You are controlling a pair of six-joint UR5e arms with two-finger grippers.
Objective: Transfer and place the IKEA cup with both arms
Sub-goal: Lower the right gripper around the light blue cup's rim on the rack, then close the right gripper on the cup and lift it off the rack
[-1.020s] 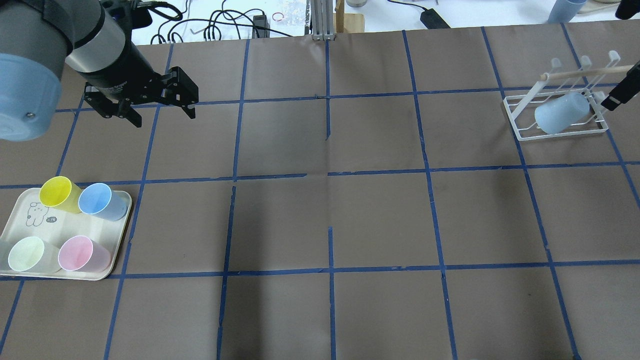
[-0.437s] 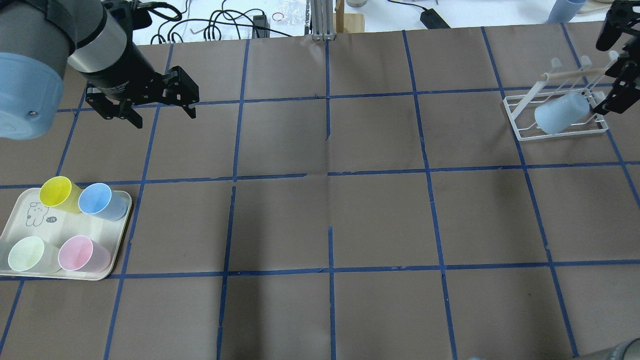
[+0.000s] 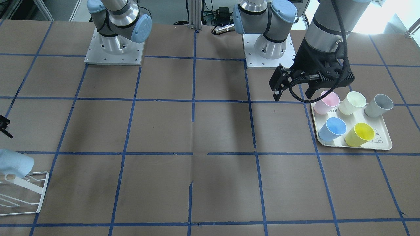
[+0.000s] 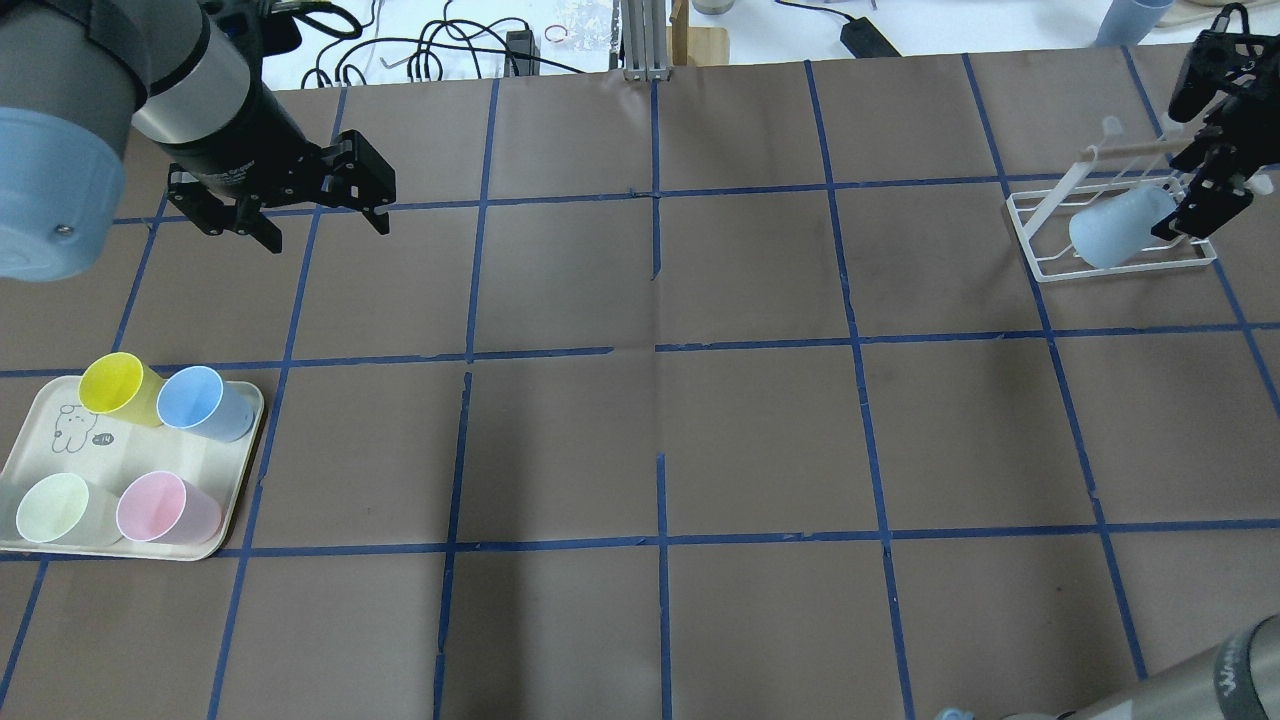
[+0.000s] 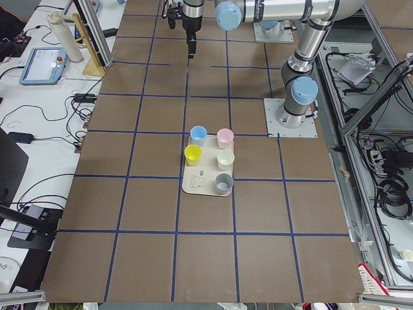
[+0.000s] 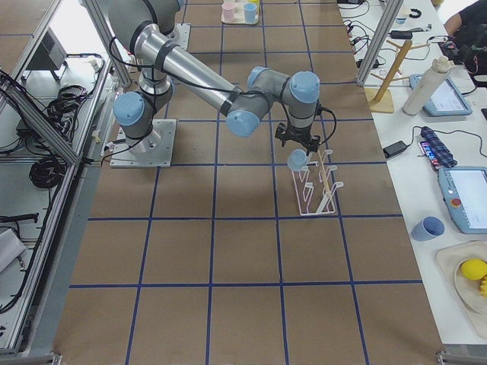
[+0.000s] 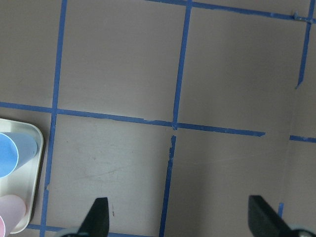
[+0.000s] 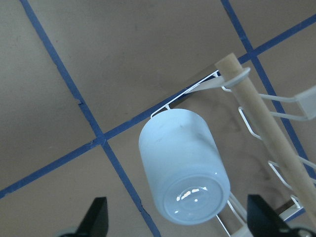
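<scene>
My right wrist camera gives what the overhead view leaves vague: the IKEA cup sits tilted on the white rack, base facing the lens, beside the rack's wooden rod. My right hand hovers just over it at the counter's far right corner, fingers spread apart with the cup between them in view, gripping nothing. The front and left views show a grey cup on the tray with the four coloured ones. My left hand hangs above the counter near that tray, pointing downward, fingers wide and empty
</scene>
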